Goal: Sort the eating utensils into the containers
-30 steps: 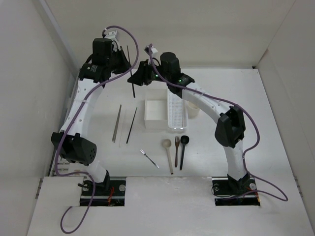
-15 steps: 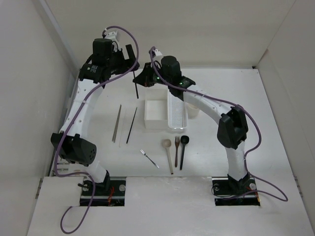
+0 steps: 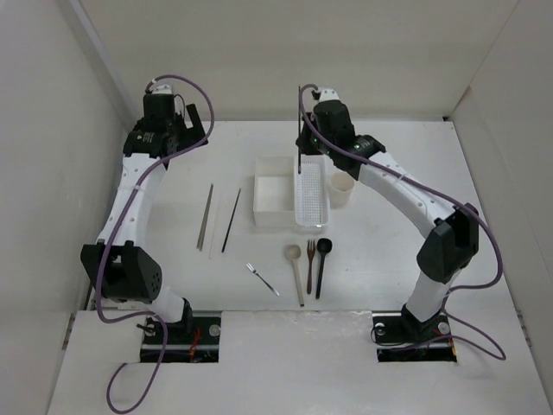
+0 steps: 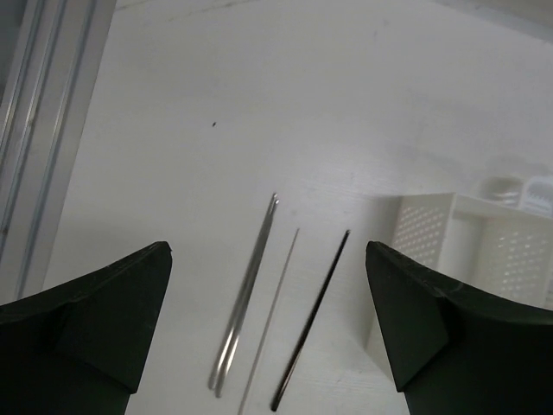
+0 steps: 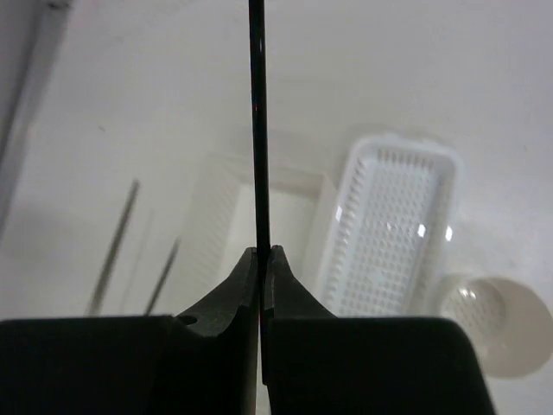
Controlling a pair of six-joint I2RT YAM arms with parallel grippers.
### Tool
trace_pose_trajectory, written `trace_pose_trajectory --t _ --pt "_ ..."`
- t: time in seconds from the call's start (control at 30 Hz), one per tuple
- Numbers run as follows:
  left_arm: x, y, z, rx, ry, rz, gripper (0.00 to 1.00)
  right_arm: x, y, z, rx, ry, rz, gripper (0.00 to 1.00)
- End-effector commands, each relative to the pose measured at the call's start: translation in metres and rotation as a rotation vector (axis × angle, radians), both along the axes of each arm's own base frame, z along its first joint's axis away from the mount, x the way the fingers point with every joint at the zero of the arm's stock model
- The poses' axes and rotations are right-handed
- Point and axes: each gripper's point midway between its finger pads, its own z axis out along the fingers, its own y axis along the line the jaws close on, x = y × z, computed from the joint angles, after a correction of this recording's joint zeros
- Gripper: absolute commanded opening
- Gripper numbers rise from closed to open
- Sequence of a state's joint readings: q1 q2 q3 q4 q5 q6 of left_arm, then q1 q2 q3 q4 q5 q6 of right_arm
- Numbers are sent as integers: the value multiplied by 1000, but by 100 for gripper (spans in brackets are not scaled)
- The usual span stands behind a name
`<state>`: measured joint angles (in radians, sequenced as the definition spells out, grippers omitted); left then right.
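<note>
My right gripper (image 5: 262, 255) is shut on a dark chopstick (image 5: 257, 130), which is held roughly level between the pads. In the top view the right gripper (image 3: 304, 143) holds this chopstick (image 3: 299, 162) over the far end of the white perforated tray (image 3: 309, 203). The white square box (image 3: 272, 201) is left of the tray and the beige cup (image 3: 340, 190) is right of it. My left gripper (image 4: 268, 328) is open and empty, high above a pale chopstick pair (image 4: 246, 311) and another dark chopstick (image 4: 313, 320) lying on the table. In the top view the left gripper (image 3: 192, 123) is at the far left.
Near the front lie a small silver fork (image 3: 262, 278), a pale wooden spoon (image 3: 295, 270), a brown wooden fork (image 3: 309, 264) and a black spoon (image 3: 321, 264). White walls enclose the table on the left, back and right.
The dark chopstick passed from my left gripper to my right. The left opened and drew back to the left. The right closed and swung right with the chopstick to the tray.
</note>
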<state>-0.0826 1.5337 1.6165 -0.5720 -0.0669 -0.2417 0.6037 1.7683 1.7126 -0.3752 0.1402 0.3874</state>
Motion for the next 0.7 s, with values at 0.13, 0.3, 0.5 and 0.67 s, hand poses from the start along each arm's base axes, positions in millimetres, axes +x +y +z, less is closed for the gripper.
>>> trace_pose_trajectory --t 0.13,0.3,0.5,0.67 --pt "-21 19 -23 67 38 80 94 -33 -46 -113 -244 261 -135 0" --pt "-21 21 -23 80 38 82 94 -41 -52 -143 -278 303 -133 0" --pt "-27 17 -32 62 52 70 94 -38 -52 -171 -284 360 -118 0" --pt "-28 16 -37 57 63 62 94 -27 -48 -177 -261 381 -116 0"
